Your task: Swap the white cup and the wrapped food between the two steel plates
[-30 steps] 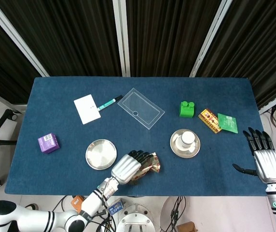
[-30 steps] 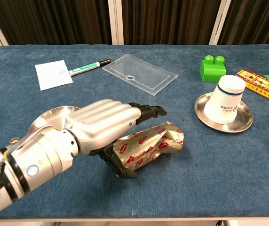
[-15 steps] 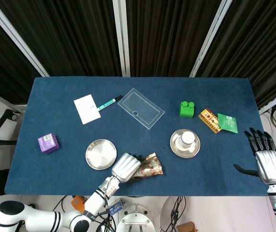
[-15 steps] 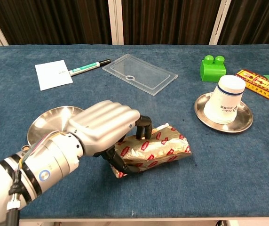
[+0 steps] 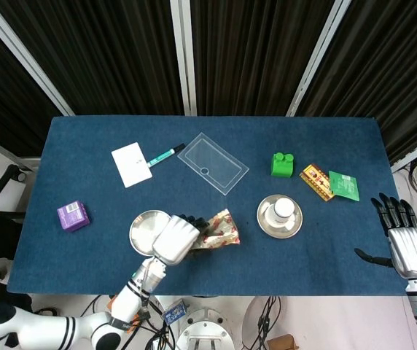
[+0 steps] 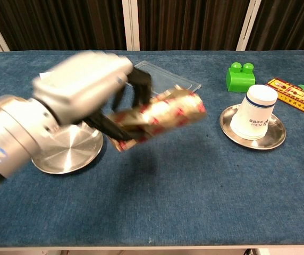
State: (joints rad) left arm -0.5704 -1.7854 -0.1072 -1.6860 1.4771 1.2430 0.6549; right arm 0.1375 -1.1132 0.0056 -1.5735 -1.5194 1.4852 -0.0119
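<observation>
My left hand (image 5: 173, 239) (image 6: 85, 85) holds the wrapped food (image 5: 218, 227) (image 6: 160, 118), a gold and red packet, lifted off the blue table between the two steel plates. The left steel plate (image 5: 144, 231) (image 6: 69, 154) is empty, partly under the hand. The white cup (image 5: 283, 210) (image 6: 256, 112) stands upside down on the right steel plate (image 5: 267, 224) (image 6: 275, 137). At the table's right edge, my right hand (image 5: 407, 243) is open, fingers spread, holding nothing.
A green block (image 5: 282, 165) (image 6: 239, 76), a snack box (image 5: 316, 181) and a green packet (image 5: 344, 185) lie behind the right plate. A clear plastic sheet (image 5: 213, 162), a marker (image 5: 165, 154), a white card (image 5: 130, 164) and a purple box (image 5: 73, 216) lie further left.
My left hand closed on the wrapped food, raised it from the table's front and carried it up and back, close to the left plate. The right hand stayed still.
</observation>
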